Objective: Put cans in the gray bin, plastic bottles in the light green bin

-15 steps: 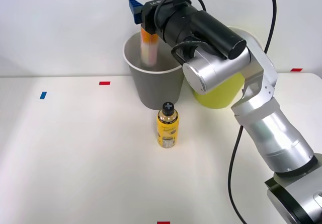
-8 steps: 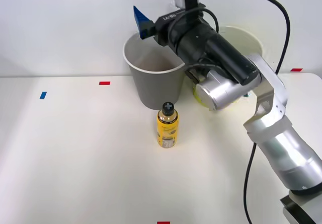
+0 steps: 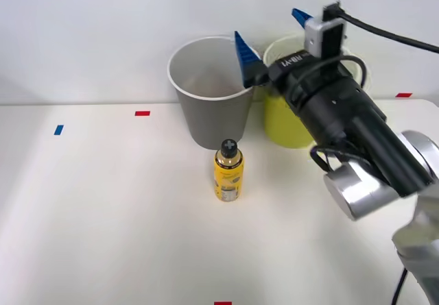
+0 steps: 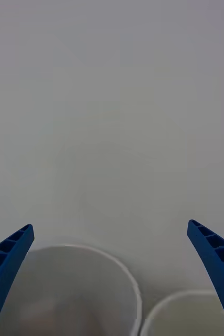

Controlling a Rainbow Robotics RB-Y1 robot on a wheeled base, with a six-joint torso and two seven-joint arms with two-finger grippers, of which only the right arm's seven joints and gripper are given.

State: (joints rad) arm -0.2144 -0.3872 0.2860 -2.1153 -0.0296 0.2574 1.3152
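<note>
The gray bin [image 3: 214,116] stands at the back of the table, and the light green bin [image 3: 285,127] is close on its right. A plastic bottle [image 3: 228,172] with a black cap and yellow label stands upright just in front of the gray bin. My right gripper [image 3: 271,34] hangs open and empty above the gap between the two bins' rims, pointing at the back wall. In the right wrist view the blue fingers [image 4: 7,262] are spread wide, with the gray bin's rim [image 4: 126,277] and the light green bin's rim [image 4: 188,295] below them. The can is hidden from view.
Small red tape marks [image 3: 142,113] and a blue one [image 3: 58,129] lie on the white table. A white wall rises right behind the bins. My arm's black cable [image 3: 391,34] trails off to the right.
A second ago the orange and white can was dropping from my open fingers into the gray bin. The arm has since swung right and toward the front, with the gripper empty.
</note>
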